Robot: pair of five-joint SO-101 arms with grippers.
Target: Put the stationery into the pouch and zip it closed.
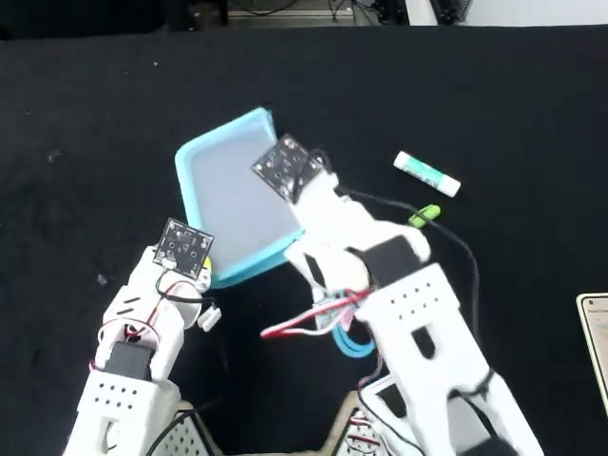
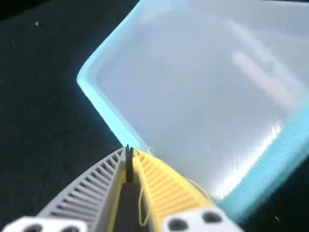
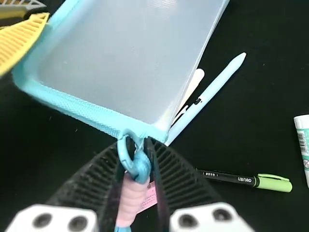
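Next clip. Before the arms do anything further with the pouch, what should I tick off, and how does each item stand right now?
1. Stationery inside the pouch: not ok. The light blue pen, the green-capped pen and the glue stick lie outside it.
2. Right gripper on the zipper pull: ok. Its fingers are shut on the pull.
3. Left gripper bracing the pouch: cannot tell. Its fingers are shut at the pouch's edge, but whether they pinch it is unclear.
4. Zip open far enough for loading: cannot tell.
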